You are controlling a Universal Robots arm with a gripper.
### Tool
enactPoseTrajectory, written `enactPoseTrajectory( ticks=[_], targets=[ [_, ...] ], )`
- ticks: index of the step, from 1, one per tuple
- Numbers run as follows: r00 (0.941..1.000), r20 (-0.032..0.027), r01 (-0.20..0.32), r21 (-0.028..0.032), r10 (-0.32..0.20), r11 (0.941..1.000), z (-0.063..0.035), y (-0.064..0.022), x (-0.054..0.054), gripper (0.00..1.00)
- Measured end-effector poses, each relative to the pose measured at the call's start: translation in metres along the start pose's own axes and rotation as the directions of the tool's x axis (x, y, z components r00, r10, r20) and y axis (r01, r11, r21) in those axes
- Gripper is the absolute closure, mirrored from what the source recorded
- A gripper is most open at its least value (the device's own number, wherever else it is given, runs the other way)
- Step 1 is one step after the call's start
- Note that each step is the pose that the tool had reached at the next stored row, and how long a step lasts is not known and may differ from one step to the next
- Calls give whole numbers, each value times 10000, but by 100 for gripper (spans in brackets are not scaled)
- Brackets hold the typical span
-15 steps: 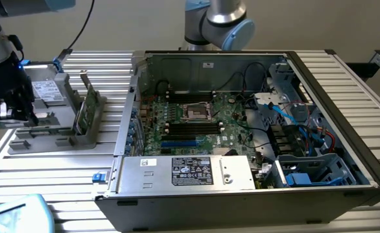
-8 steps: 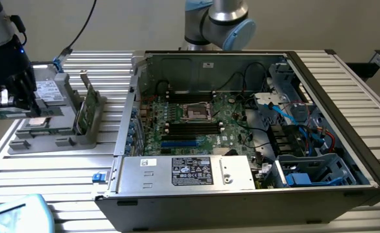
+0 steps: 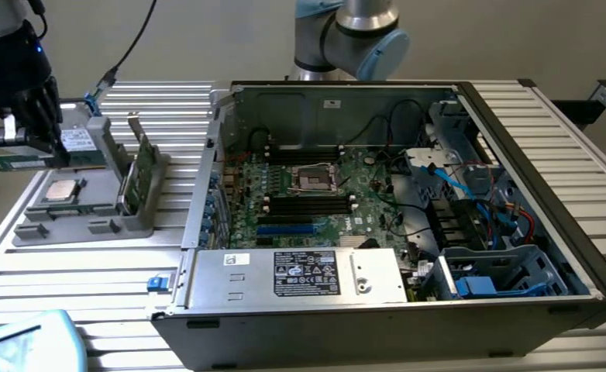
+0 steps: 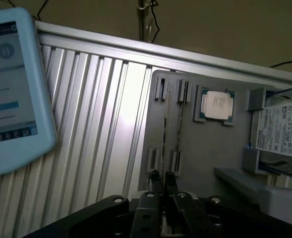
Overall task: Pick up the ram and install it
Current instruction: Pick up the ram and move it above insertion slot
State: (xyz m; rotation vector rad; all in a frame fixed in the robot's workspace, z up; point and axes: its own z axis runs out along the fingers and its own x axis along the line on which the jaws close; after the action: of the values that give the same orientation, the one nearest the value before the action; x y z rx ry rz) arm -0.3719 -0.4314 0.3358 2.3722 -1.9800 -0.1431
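The open computer case (image 3: 386,232) occupies the centre and right of the exterior view, set on the slatted counter (image 3: 76,271). At the upper left, above the grey tray (image 3: 70,225), the end effector (image 3: 22,153) is closed narrowly on the ram (image 3: 1,162), which is held level, well apart from the case wall.

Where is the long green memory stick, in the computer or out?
Out. The gripper holds the ram by the grey tray, apart from the computer case.
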Motion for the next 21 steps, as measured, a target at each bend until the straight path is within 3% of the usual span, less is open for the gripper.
enactPoseTrajectory(
  ticks=[7, 21],
  targets=[
    [9999, 102, 122, 8, -122, 9999, -203, -194, 31, 85],
    [9995, 130, 287, -33, -287, 9996, -424, -673, 115, 85]
  ],
)
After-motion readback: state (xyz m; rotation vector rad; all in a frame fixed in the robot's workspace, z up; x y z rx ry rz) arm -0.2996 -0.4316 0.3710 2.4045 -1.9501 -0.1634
